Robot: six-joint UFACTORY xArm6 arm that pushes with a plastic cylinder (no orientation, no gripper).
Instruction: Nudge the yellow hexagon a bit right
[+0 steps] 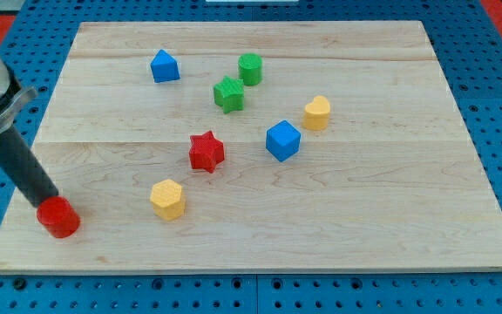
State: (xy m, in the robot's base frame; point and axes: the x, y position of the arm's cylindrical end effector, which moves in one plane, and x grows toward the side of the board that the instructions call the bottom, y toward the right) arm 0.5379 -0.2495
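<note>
The yellow hexagon [168, 199] lies on the wooden board [364, 209] at the view's lower left of centre. My tip [45, 204] is at the board's lower left corner, down behind a red cylinder [58, 217]. The tip is well to the left of the yellow hexagon, with bare board between them. The dark rod rises from the tip toward the view's upper left.
A red star [206, 152] sits just up and right of the hexagon. A blue cube [282, 140], a yellow heart-like block [317, 112], a green star [228, 93], a green cylinder [250, 68] and a blue block [165, 66] lie farther up.
</note>
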